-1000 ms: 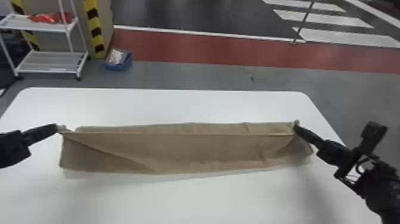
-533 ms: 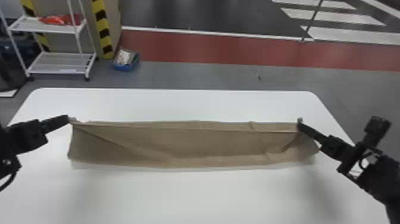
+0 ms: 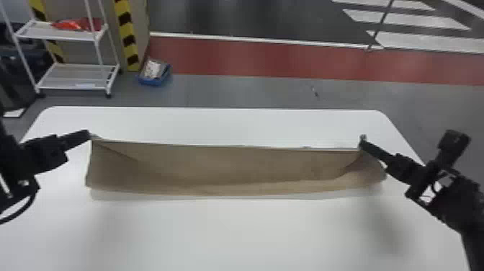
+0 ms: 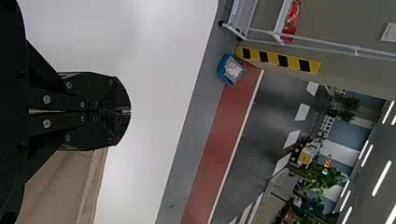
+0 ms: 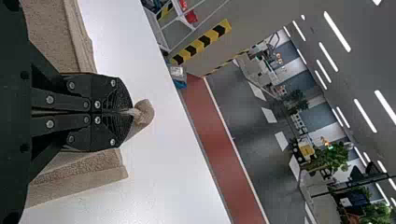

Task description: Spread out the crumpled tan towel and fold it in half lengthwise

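The tan towel (image 3: 230, 165) stretches as a long band between both grippers, its far edge pulled taut and its body sagging toward the table. At its far left corner is my left gripper (image 3: 89, 134); in the left wrist view the left gripper (image 4: 130, 111) is shut on the towel (image 4: 60, 186). The far right corner is held by my right gripper (image 3: 362, 142). Seen from the right wrist, the right gripper (image 5: 130, 112) is shut with a small tuft of towel (image 5: 145, 112) poking out past its fingertips, and more cloth hangs behind it.
The white table (image 3: 230, 234) lies under the towel, its far edge beyond the cloth. On the floor past it stand a white shelf cart (image 3: 72, 75) at the left and a blue bin (image 3: 155, 74) beside a striped pillar (image 3: 126, 34).
The head view has shifted, with the scene sliding rightward. The towel's far edge looks straighter and tauter, and its near part hangs differently. Both grippers have kept hold.
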Controlling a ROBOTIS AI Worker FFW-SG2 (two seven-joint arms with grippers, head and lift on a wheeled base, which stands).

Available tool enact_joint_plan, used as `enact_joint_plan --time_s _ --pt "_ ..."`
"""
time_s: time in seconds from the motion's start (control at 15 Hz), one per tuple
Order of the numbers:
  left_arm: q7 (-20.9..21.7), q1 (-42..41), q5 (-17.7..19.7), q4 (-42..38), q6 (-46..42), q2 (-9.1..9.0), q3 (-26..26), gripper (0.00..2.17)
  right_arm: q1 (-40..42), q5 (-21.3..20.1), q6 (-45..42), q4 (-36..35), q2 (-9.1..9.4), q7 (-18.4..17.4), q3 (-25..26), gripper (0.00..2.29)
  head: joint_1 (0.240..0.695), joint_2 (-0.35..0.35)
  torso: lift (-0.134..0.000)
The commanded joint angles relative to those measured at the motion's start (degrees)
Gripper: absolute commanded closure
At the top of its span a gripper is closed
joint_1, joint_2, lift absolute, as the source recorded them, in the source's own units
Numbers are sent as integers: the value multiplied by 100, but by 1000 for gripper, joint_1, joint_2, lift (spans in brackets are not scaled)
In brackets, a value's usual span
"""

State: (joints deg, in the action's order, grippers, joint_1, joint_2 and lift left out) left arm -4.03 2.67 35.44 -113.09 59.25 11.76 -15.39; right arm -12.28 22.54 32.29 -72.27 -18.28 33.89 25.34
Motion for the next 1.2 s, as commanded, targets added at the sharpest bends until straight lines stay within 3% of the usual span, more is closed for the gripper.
enact_joint_plan --time_s 0.0,0.93,1.07,1.13 --pt "-28 163 -125 297 -233 -7 177 1895 -108 -57 -139 284 -8 -6 -73 1214 695 -134 -125" --pt "-309 647 -661 1193 -866 -16 775 1892 -741 -277 -1141 1294 -88 -243 -635 1210 695 -131 -125" --pt "-309 673 -696 1307 -1112 -25 871 1875 -741 -286 -1334 1329 -88 -296 -697 1183 695 -127 -125" --pt "-309 673 -696 1307 -1165 -16 889 1811 -758 -312 -1369 1373 -88 -304 -697 1048 695 -127 -125"
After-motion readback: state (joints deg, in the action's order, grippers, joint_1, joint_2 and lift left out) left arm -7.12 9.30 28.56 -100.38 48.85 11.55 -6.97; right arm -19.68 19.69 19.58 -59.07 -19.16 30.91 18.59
